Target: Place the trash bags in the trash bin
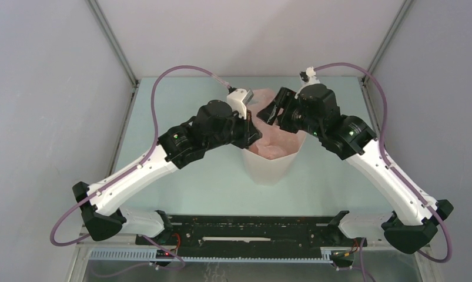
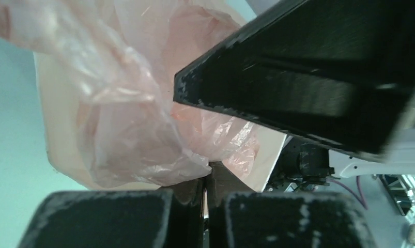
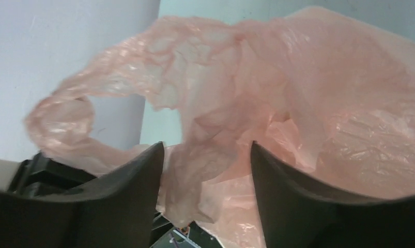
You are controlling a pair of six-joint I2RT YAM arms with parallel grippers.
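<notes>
left end effector [image 2: 205, 192] is pinched shut on a fold of the bag [image 1: 275, 147], anchoring it in the bin [image 1: 268, 171] mouth. right end effector [image 3: 206, 152] gapes wide, film loose between its fingers, likely ready to grip it.

The trash bag [image 3: 236, 103] draped over the trash bin [image 1: 271, 167] is thin pale-pink plastic film. It is translucent, crinkled all over, and faintly glossy where its creases catch the light. The trash bin itself is white plastic, smooth and matt on its flat facets. My left fingers [image 2: 107, 217], at the bin's rim, are matt black with a rough grain, scuffed whitish along their edges. My right fingers [image 3: 127, 191], above the bin, look dark, smooth and dull. Under the bin, the table [image 1: 180, 106] is pale green and smooth, with a soft sheen.
</notes>
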